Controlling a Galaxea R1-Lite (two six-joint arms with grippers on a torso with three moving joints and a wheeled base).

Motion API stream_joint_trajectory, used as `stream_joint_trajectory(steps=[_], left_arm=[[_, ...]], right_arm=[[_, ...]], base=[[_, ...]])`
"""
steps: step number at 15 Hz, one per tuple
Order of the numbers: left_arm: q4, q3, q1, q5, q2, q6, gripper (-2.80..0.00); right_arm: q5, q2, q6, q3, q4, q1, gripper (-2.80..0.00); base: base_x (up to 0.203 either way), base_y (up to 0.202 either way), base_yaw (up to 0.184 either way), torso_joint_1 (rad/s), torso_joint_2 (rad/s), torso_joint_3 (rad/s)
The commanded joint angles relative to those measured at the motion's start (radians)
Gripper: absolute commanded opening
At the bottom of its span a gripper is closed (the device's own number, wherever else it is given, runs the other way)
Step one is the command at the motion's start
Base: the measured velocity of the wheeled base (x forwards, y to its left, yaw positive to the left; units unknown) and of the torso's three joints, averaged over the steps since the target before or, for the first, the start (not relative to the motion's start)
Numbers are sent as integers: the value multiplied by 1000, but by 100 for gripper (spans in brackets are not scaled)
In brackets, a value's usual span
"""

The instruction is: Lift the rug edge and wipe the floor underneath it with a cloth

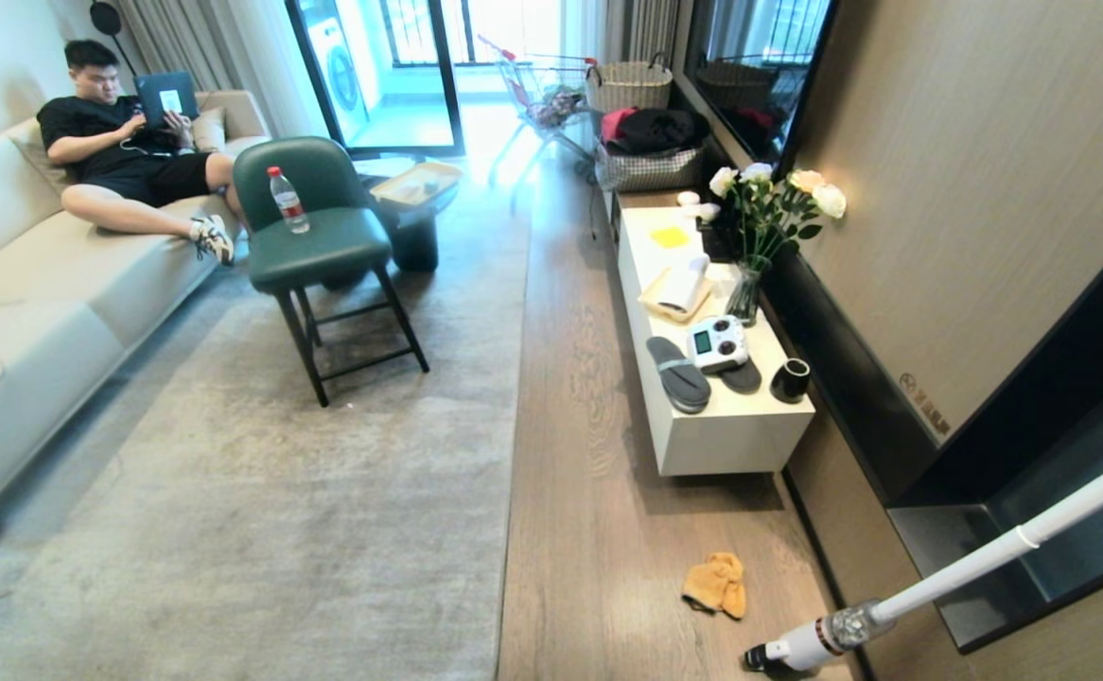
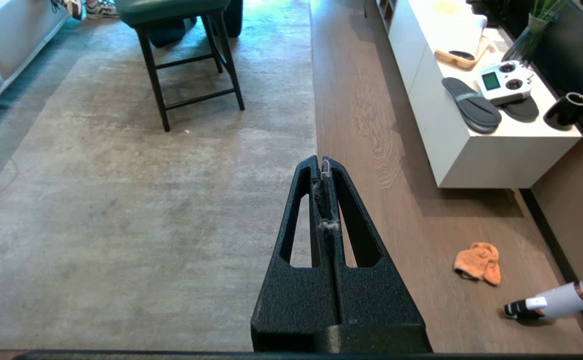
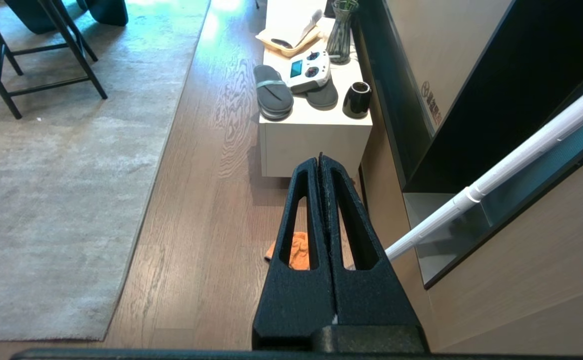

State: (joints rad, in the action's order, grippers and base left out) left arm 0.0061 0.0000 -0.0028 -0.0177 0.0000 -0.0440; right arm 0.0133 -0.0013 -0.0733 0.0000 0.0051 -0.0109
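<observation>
The pale grey rug's edge [image 1: 510,530] runs straight along the brown wood floor [image 1: 599,473]. A crumpled orange cloth [image 1: 717,584] lies on the planks near the wall, apart from the rug. Neither arm shows in the head view. My left gripper [image 2: 323,160] is shut and empty, with lint on its fingers, and hangs high over the rug edge [image 2: 314,100], the cloth [image 2: 479,261] lying off to one side. My right gripper [image 3: 320,157] is shut and empty above the floor, and the cloth [image 3: 300,250] shows through a finger slot.
A low white cabinet [image 1: 731,445] by the wall carries grey slippers [image 1: 677,374], a controller [image 1: 717,342], a black cup [image 1: 790,379] and a flower vase. A white stick vacuum [image 1: 892,610] leans beside the cloth. A green chair [image 1: 324,246] stands on the rug; a person reclines on the sofa [image 1: 41,312].
</observation>
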Motion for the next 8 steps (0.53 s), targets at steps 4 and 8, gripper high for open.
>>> stream_joint_trajectory(steps=[4,8], left_arm=[[0,0,0,-1,0,0,-280],[0,0,0,-1,0,0,-280]], right_arm=[[1,1,3,0,-1,0,-280],[1,1,3,0,-1,0,-280]], base=[[0,0,0,33,-71,-40],[0,0,0,0,0,0]])
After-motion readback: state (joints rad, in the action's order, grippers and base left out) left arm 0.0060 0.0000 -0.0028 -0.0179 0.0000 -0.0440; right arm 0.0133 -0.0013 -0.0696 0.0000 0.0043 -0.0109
